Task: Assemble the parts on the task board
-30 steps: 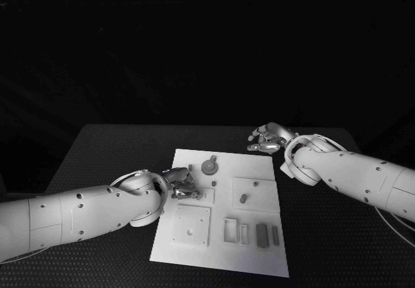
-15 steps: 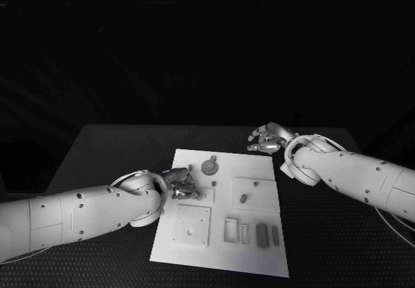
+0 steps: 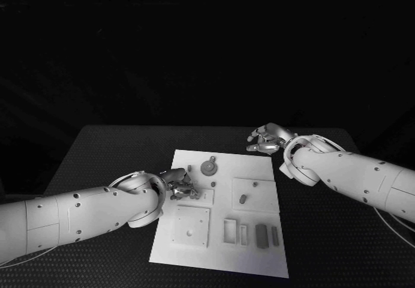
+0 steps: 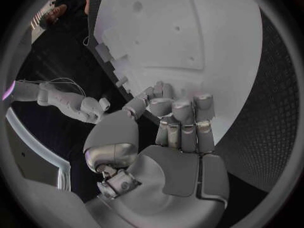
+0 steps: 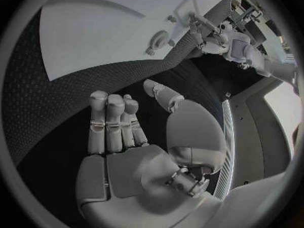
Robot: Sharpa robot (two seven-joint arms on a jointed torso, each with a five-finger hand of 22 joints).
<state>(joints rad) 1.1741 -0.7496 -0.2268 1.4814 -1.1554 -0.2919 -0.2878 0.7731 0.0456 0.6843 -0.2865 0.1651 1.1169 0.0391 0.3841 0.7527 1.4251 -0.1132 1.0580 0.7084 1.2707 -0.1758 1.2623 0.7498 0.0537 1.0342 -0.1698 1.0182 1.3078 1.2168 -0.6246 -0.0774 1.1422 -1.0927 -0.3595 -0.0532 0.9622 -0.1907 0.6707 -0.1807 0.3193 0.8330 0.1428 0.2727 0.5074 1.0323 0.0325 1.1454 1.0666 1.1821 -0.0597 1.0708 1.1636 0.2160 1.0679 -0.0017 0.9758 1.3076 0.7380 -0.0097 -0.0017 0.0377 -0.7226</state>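
Black table (image 3: 104,150) carries the task board (image 3: 259,255), where the left hand (image 3: 179,183) has edged forward, fingers curled in, grasp unclear, right hand (image 3: 268,138) part open, empty.

The scene is dim, and the room behind the surface (image 3: 104,144) is fully black. The white board (image 3: 259,171) looks brightest, without hard glare. Both wrist views bend straight edges strongly inside their dark round frames.
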